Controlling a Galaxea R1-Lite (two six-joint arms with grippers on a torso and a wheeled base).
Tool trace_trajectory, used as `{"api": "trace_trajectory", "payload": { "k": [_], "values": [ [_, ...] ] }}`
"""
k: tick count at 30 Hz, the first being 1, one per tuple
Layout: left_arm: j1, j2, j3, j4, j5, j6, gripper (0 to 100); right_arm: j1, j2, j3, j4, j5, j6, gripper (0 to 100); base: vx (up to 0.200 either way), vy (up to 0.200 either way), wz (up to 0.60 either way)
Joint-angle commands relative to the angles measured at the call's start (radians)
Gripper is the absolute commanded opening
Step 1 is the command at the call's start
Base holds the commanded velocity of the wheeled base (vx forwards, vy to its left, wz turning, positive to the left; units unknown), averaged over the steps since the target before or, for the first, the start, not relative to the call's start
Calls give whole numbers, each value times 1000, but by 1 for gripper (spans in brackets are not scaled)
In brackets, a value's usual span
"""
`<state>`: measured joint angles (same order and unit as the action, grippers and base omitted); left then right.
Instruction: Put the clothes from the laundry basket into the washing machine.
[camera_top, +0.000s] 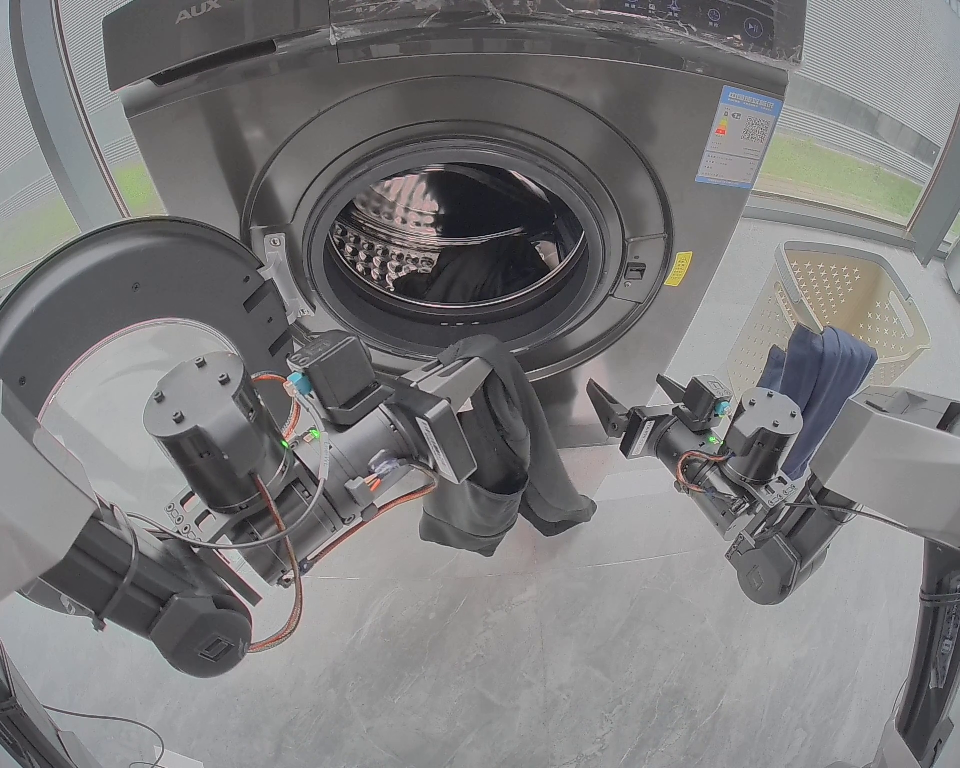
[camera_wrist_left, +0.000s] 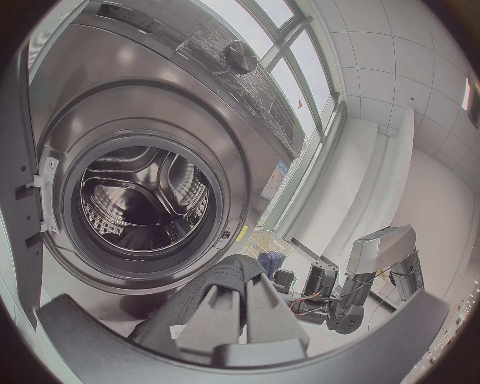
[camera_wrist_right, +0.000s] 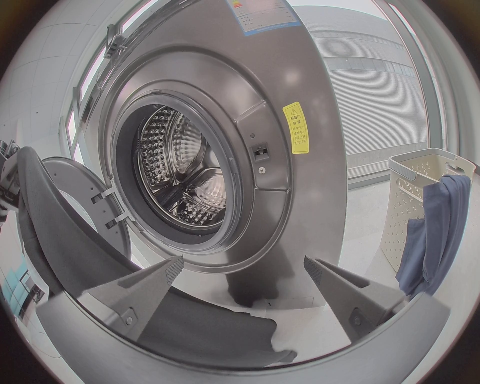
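Garment (camera_top: 505, 450) is hanging from the left gripper (camera_top: 478, 376), fingers clamping it, before the open washer (camera_top: 600, 130); right gripper (camera_top: 630, 392) is holding its fingers apart; washer front is bearing a blue label (camera_top: 738, 137) and a yellow label (camera_top: 679, 268).

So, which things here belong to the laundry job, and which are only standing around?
Part of the job:
washing machine with its door open;
dark clothes in the drum;
black garment, held by the left gripper;
laundry basket with a blue garment over its rim;
right gripper, open and empty.

Just there:
blue label and yellow sticker on the machine's front;
windows behind.
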<state>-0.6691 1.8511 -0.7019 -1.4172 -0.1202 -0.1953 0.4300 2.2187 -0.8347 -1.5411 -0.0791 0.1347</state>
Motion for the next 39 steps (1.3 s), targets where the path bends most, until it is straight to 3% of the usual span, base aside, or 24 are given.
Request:
{"api": "trace_trajectory", "payload": {
  "k": [1,4,10,17,22,39],
  "values": [
    [0,0,2,0,1,-1,0,-8,-7,8,-1,1,3,100,0,0,0],
    [2,0,2,0,1,-1,0,4,-13,32,-1,6,2,100,0,0,0],
    [6,7,-2,0,1,-3,0,102,-103,181,-2,19,8,100,0,0,0],
    [14,17,-7,0,1,-3,0,188,-154,273,-1,27,11,100,0,0,0],
    [14,16,-2,-2,1,-1,0,217,-146,264,-1,27,11,100,0,0,0],
    [14,16,2,-22,1,-3,0,202,78,95,-2,24,14,100,0,0,0]
  ]
}}
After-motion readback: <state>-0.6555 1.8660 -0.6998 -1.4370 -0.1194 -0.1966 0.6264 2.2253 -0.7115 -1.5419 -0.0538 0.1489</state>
